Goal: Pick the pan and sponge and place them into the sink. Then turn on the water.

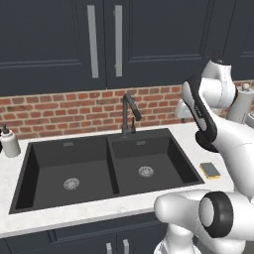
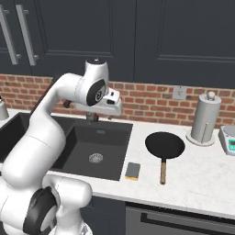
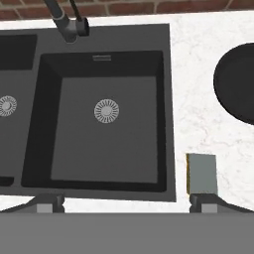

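Currently: fingers (image 3: 126, 202) spread wide, empty, above sink (image 3: 168, 124). Sponge (image 3: 202, 173) on tabletop (image 3: 198, 99) beside sink rim; pan (image 2: 165, 145) farther right. Risk: thin sponge slipping if I descend off-centre.

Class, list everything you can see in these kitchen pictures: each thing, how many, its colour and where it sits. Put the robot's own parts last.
Matte black double-basin sink: one, black, set in the white marble counter.
Slim gooseneck faucet: one, dark, behind the sink divider.
Round frying pan: one, black with brown handle, on the counter right of the sink.
Rectangular sponge: one, yellow with grey face, beside the sink's right edge.
Paper towel roll: one, grey-white, right of the pan.
Soap bottle: one, white, left of the sink.
Tool: one, open, above the right basin.
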